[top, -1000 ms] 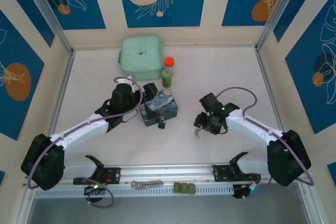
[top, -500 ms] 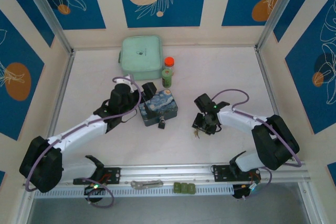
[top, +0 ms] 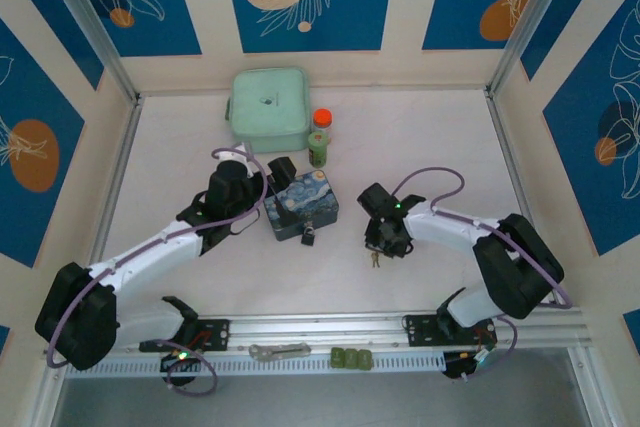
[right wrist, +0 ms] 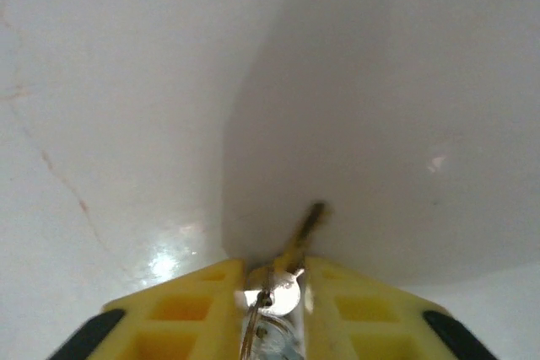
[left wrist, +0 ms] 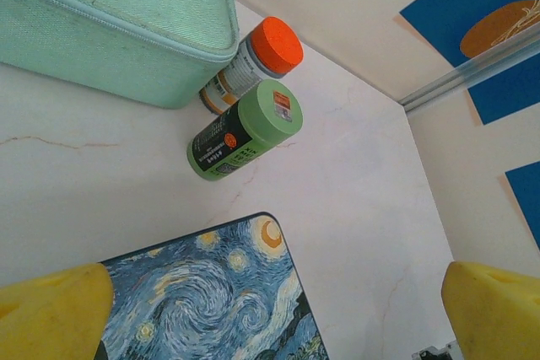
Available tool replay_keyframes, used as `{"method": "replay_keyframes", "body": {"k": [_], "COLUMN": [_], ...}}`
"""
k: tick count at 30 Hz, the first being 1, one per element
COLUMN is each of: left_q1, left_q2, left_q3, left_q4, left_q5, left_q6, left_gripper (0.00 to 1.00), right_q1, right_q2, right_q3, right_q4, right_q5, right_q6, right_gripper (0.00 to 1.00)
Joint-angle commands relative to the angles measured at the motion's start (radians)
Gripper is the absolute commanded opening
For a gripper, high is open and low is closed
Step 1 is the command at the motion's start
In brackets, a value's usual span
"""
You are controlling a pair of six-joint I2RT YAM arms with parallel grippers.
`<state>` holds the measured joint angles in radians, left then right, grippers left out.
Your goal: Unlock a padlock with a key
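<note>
From above, my left end effector (top: 284,170) hangs over the far left corner of the blue swirl-painted box (top: 305,206), its fingers spread wide with nothing between them. The padlock (top: 310,237) rests against the box's near edge, small and dark. To its right, well apart from it, my right end effector (top: 384,238) points down at the tabletop (top: 430,137), and the key (top: 376,258) pokes out just below it on the near side. A mint-green case (top: 267,107) sits by the far wall, with an orange-capped bottle (top: 321,119) and a green bottle (top: 318,151) just beside it. A grey metal tool (top: 280,351) lies on the rail by my bases.

At my left wrist, the yellow fingers (left wrist: 51,314) stand at the two lower corners, far apart and empty. The box (left wrist: 219,301) lies below them, and the two bottles stand upright beside the case (left wrist: 110,23).

At my right wrist, my end effector (right wrist: 274,271) is closed on the key (right wrist: 305,223). Its yellow fingers (right wrist: 202,309) stand close together, with the key's shiny head pinched between them. The blade sticks out forward, just over the pale tabletop (right wrist: 126,82).
</note>
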<state>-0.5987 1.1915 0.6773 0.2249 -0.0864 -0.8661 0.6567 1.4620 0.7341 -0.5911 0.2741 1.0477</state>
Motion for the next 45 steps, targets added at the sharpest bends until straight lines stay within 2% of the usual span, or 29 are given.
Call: {"method": "replay_keyframes", "body": {"k": [1,7,8,12,18,24,29,38,41,45], "left_q1": [-0.007,-0.007,-0.007,-0.006,-0.007,-0.007,-0.022,-0.121,-0.13,-0.13], "left_q2": [-0.03,-0.045,-0.046,-0.044,-0.034,-0.011,0.019,0.118,0.154,0.159], "left_q3": [-0.017,-0.022,-0.02,-0.005,0.006,0.005,-0.002,-0.007,0.02,0.028], "left_q4": [0.01,0.004,0.004,0.001,0.018,0.059,0.115,0.313,0.316,0.31], "left_q5": [-0.025,-0.027,-0.023,0.0,0.033,0.086,0.129,0.099,0.099,0.083], "left_q6": [-0.011,-0.006,-0.001,0.021,0.015,0.007,-0.05,-0.146,-0.139,-0.119], "left_gripper": [1.0,1.0,1.0,1.0,1.0,1.0,1.0,1.0,1.0,1.0], "right_q1": [0.037,0.03,0.026,0.002,-0.026,-0.096,-0.165,-0.27,-0.285,-0.287], "right_q2": [0.033,0.041,0.038,0.028,-0.025,-0.101,-0.125,-0.194,-0.198,-0.172], "right_q3": [0.021,0.005,0.004,0.03,0.051,0.027,0.037,0.075,0.088,0.053], "right_q4": [0.051,0.07,0.075,0.083,0.097,0.154,0.15,0.145,0.132,0.149], "right_q5": [-0.085,-0.079,-0.08,-0.095,-0.122,-0.225,-0.294,-0.44,-0.44,-0.372], "right_q6": [0.012,-0.014,-0.038,-0.19,-0.413,-0.524,-0.523,-0.443,-0.428,-0.379], "right_gripper": [0.21,0.15,0.09,0.0,0.0,0.0,0.0,0.0,0.0,0.0]}}
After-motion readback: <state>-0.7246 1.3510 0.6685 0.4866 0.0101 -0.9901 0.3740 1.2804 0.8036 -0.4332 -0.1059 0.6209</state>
